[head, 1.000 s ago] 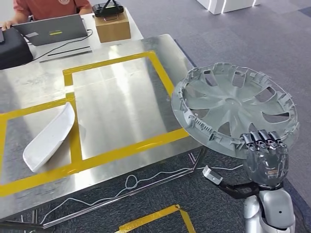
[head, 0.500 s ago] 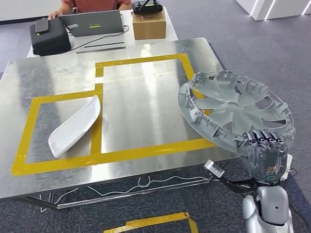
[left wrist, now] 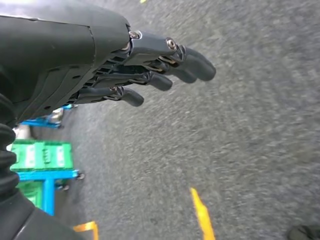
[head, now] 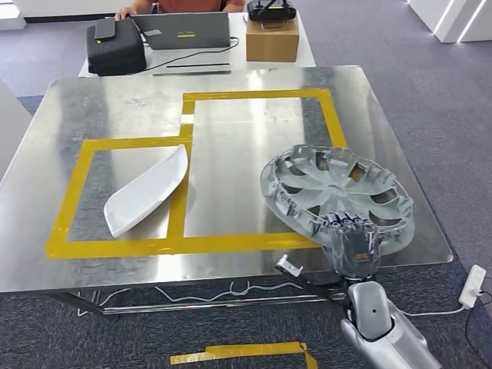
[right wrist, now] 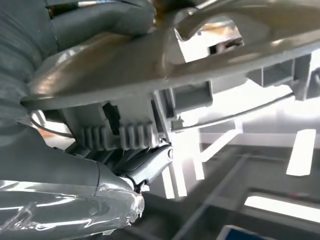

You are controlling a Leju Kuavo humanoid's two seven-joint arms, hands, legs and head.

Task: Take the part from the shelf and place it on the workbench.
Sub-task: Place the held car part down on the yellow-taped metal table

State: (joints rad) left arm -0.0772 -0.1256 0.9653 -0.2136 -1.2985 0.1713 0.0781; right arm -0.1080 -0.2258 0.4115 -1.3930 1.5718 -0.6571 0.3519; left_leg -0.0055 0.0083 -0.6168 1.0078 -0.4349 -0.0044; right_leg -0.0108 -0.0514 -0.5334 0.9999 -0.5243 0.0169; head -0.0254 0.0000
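Note:
A silver-grey wheel cover [head: 334,192], inner side up, hangs over the front right part of the steel workbench [head: 244,165], tilted a little. My right hand [head: 352,244] grips its near rim with the fingers over the top and the thumb beneath. In the right wrist view the ribbed rim [right wrist: 158,95] runs across my fingers [right wrist: 143,162]. My left hand [left wrist: 151,70] hangs over grey carpet with its fingers slightly curled and close together, holding nothing.
A white curved part [head: 146,191] lies in the left taped box of the bench. Yellow tape [head: 185,246] marks two boxes. Behind stand a laptop [head: 188,31], a black case [head: 114,44], a cardboard box [head: 273,38], and a person. A white power strip [head: 471,286] lies on the floor.
The camera has turned, shifting the bench rightward in the picture. My right hand has carried the wheel cover from beyond the bench's right edge to above its front right corner, and lower.

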